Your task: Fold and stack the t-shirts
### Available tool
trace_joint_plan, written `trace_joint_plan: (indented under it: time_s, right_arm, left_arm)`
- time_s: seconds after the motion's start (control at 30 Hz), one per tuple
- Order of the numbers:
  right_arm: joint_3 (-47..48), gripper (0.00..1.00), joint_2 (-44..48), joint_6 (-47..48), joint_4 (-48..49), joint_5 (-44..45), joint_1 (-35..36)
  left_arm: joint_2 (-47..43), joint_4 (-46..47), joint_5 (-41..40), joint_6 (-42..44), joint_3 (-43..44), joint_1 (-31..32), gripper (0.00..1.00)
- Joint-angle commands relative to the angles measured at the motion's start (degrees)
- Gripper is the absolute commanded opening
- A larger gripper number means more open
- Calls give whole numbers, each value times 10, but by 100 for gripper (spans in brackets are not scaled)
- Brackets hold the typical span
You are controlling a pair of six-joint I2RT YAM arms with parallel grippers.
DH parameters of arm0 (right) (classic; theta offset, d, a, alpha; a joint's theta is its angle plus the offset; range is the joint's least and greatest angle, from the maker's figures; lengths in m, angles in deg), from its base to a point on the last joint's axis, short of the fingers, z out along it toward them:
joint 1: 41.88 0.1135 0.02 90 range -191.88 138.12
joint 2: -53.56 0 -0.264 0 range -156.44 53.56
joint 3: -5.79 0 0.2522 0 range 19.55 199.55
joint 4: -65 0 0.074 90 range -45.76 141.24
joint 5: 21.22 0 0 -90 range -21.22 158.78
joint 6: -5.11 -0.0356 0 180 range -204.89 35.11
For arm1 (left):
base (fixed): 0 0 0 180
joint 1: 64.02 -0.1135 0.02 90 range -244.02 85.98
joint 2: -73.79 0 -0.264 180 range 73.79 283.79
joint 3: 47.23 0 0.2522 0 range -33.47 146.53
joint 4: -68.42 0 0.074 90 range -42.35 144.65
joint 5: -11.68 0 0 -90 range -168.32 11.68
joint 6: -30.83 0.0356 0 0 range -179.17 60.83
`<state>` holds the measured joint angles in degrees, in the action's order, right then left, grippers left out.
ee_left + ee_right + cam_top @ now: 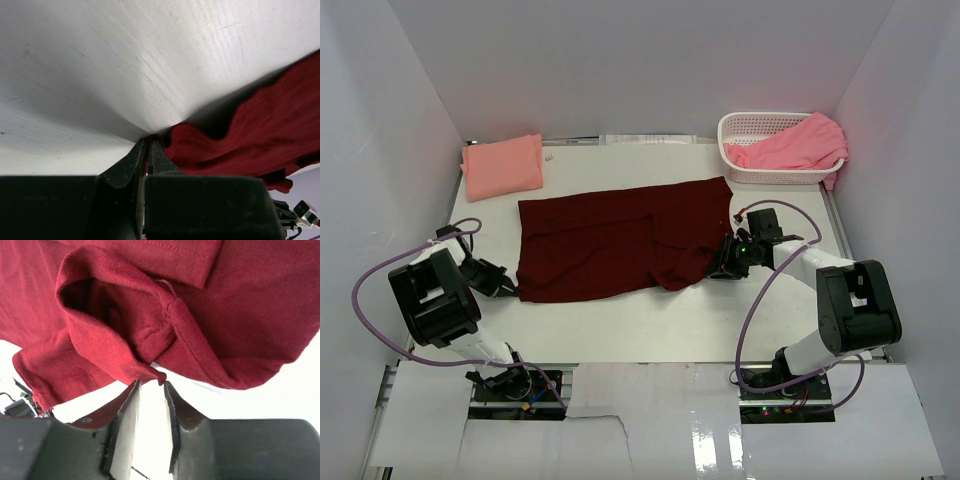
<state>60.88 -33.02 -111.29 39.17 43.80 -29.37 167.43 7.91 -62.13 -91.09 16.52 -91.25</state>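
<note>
The dark maroon t-shirt [610, 240] lies spread across the middle of the table, its right end bunched into folds [115, 335]. My left gripper [508, 289] sits low at the shirt's near-left corner. In the left wrist view this gripper [149, 141] is shut on a thin edge of maroon cloth [240, 140]. My right gripper [724, 263] is at the shirt's near-right end. Its jaws [151, 383] stand open, and a point of the folded cloth hangs just at their tips. A folded salmon-peach t-shirt [502, 167] lies at the back left. The brighter pink t-shirt [798, 145] spills out of the basket.
A white lattice basket [760, 176] stands at the back right against the wall. White walls close in the table [650, 320] on the left, back and right. A white sheet of paper [650, 140] lies along the back edge.
</note>
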Motion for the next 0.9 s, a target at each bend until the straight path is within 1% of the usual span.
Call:
trace_joint_plan:
  time_s: [0.0,0.1,0.27,0.6,0.73,0.77,0.87]
  right_arm:
    - [0,32,23,22,-10,11,2]
    - [-18,36,38,34,1,17,2]
    - [-46,36,49,44,29,22,2]
    - [-75,37,28,46,108,4,2]
    - [-79,38,24,51,114,-6,2]
    - [-82,38,24,51,123,-8,2]
    - [-91,45,34,50,137,-11,2]
  left_arm:
    - [10,43,-34,10,-16,1,1]
    - [9,42,-34,11,-17,2,0]
    - [8,42,-34,11,-17,1,0]
    - [9,43,-32,12,-16,2,0]
    - [11,42,-32,12,-16,2,0]
    - [11,43,-31,12,-15,2,0]
    - [10,42,-31,12,-16,1,1]
